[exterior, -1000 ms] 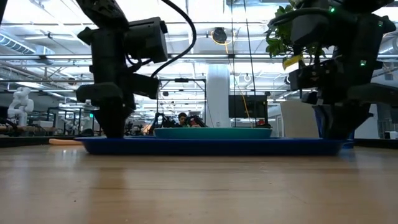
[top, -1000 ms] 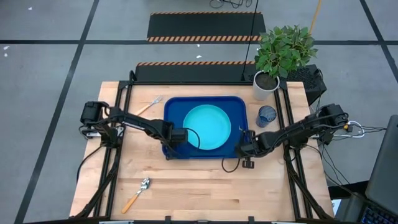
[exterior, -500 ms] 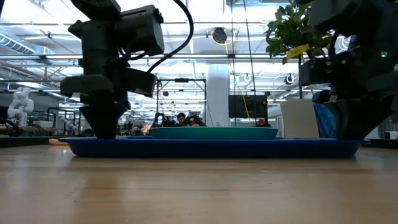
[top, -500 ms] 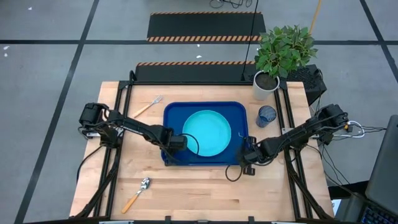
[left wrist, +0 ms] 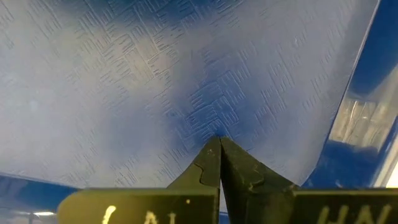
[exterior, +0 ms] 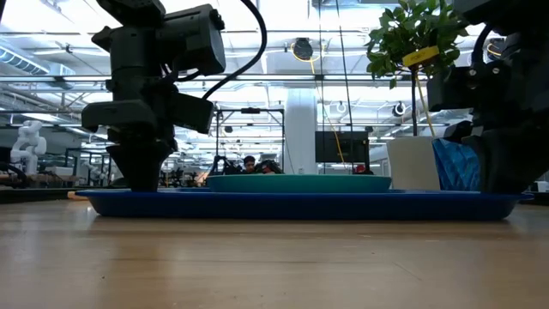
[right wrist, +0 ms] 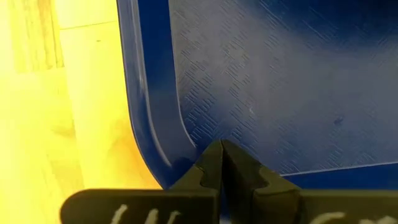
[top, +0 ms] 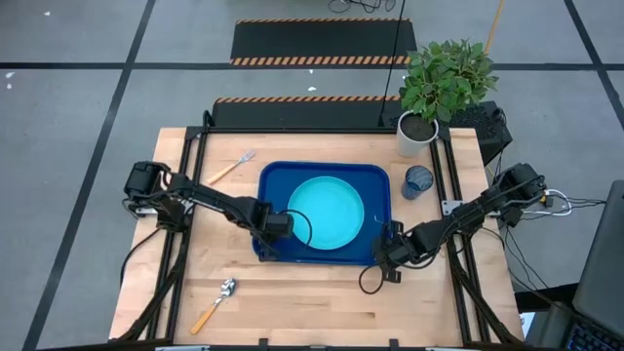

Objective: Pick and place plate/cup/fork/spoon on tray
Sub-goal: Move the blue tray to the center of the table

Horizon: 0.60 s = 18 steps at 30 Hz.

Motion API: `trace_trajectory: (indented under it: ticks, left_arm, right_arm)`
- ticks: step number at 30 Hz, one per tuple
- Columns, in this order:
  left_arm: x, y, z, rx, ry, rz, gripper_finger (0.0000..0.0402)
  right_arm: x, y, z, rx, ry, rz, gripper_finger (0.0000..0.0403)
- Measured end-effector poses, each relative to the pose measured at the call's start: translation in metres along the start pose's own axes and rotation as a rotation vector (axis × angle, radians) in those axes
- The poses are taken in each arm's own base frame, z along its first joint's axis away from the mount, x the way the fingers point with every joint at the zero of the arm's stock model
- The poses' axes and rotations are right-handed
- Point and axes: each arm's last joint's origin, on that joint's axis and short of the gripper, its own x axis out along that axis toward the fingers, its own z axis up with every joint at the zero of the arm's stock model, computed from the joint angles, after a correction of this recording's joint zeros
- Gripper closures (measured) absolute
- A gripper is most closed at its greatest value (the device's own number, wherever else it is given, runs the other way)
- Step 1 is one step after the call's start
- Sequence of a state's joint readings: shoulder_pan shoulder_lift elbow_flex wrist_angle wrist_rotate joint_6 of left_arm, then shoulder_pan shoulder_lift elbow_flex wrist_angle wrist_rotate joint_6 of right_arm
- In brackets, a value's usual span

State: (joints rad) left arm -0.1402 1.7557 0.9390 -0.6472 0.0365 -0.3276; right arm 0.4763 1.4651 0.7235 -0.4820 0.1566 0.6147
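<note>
The dark blue tray (top: 375,210) lies flat on the wooden table with the turquoise plate (top: 326,210) resting in its middle. My left gripper (top: 276,229) stands shut inside the tray's near-left corner, and my right gripper (top: 388,255) stands shut inside its near-right corner. The dark blue cup (top: 417,181) stands on the table just right of the tray. The fork (top: 234,166) lies on the table at the far left, and the spoon (top: 216,302) at the near left. My left gripper presses its shut fingertips (left wrist: 211,152) down on the tray's textured floor (left wrist: 205,112) near the near-left corner, coming from above and pointing down. The tray stays flat on the table. My right gripper sets its shut fingertips (right wrist: 214,158) on the tray's floor (right wrist: 249,118) in the near-right corner, just inside the raised rim (right wrist: 146,106). It comes steeply from above, slanting in from the table's right.
A white plant pot (top: 416,135) with a green plant stands at the far right corner, behind the cup. Bare wood lies between the tray and the table's near edge, apart from the spoon.
Both shut grippers have moved toward the table's near edge, the right one somewhat farther. The tray has slid along the table with them toward the near edge, carrying the plate, and has stayed flat.
</note>
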Motion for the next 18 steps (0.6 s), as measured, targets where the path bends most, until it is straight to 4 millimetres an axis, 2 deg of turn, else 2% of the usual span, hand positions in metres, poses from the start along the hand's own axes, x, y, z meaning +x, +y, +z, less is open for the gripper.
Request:
trace_trajectory:
  ticks: [12,18]
  left_arm:
    - [0.001,-0.017,-0.006,-0.01,0.0,-0.019,0.0401]
    - [0.001,-0.018,-0.006,-0.029,0.003,-0.024,0.0401]
  right_arm:
    - [0.0,0.001,0.0,0.017,-0.004,0.011,0.0403]
    - [-0.001,0.006,-0.001,0.021,-0.015,0.023,0.0403]
